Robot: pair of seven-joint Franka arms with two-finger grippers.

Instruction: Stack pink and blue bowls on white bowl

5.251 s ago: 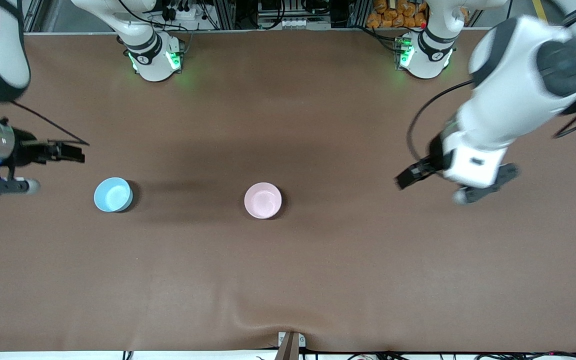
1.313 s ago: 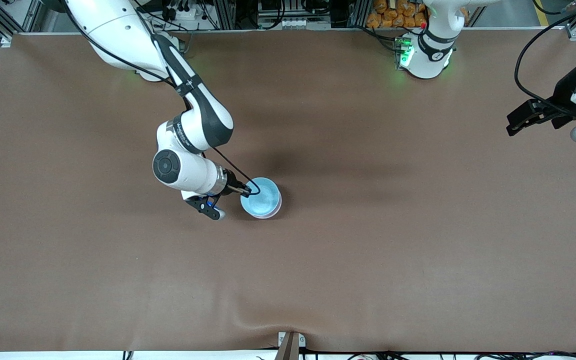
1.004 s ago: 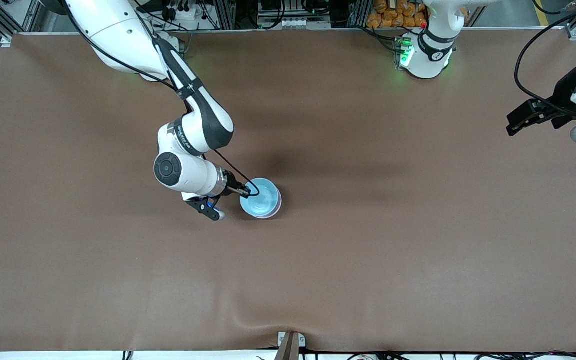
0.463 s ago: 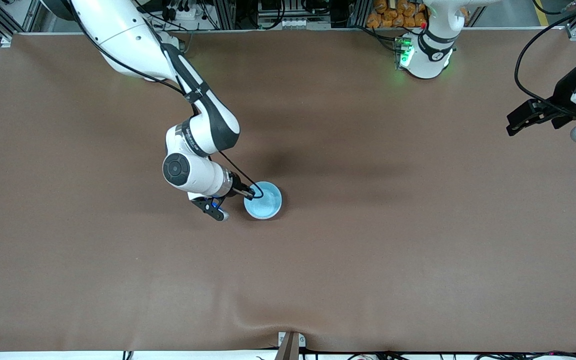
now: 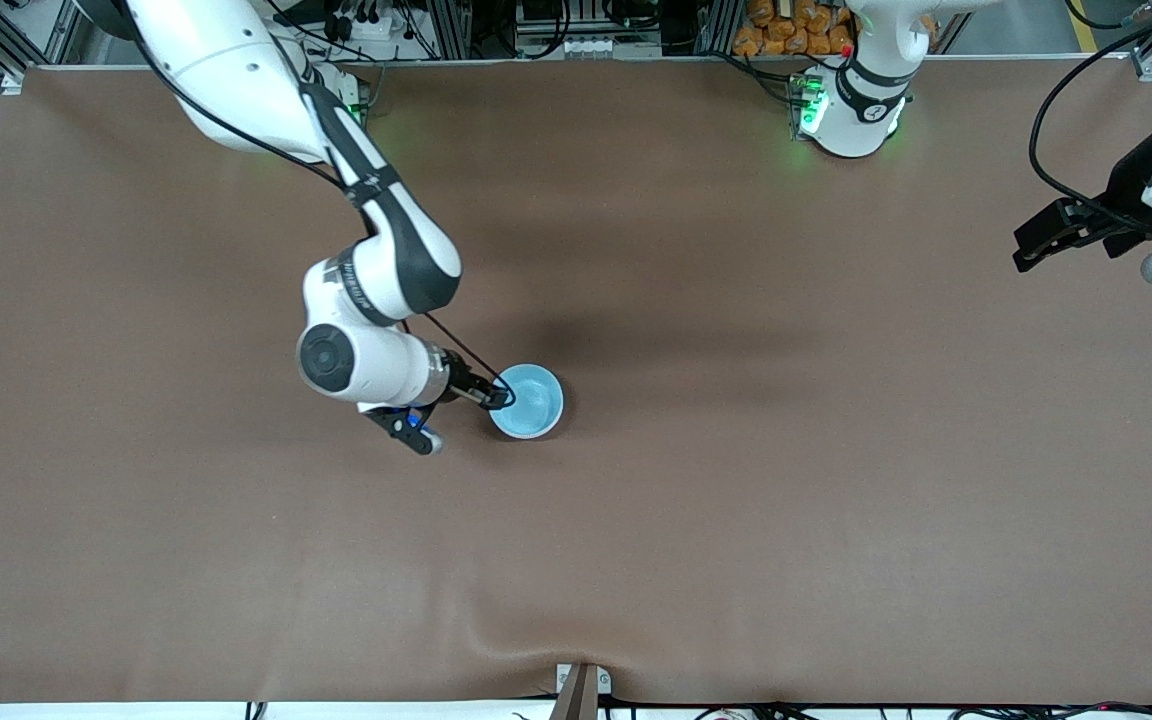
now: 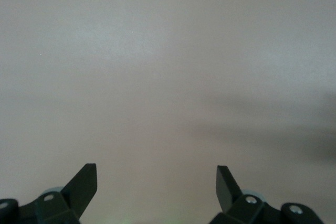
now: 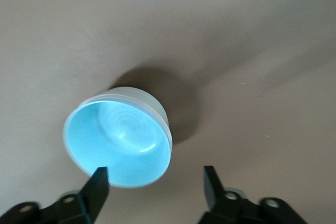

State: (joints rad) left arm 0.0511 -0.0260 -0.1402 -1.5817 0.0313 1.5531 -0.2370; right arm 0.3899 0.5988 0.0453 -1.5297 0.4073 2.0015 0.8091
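Front view, nearest things first: the brown counter carries one stack of bowls about midway between my two arms' ends. The blue bowl sits upright inside the pink bowl, nested down so far that from above only the blue inside shows. In the right wrist view the outer bowl is a pale wall and a thin rim around the blue one, and its tint is hard to tell there. The stack throws a dark shadow on the counter.

My right hand is raised above the stack's edge, on the side toward the right arm's end of the counter. Its fingers stand wide. One tip is over the edge of the blue bowl and the other is out over bare counter, so part of the rim lies below them without being clamped. I hold nothing in this hand. The right arm reaches down to it from its base at the top of the front view.

My left hand waits over the counter at the left arm's end, well apart from the bowls. Its fingers are spread wide over bare brown surface, and it is empty too.
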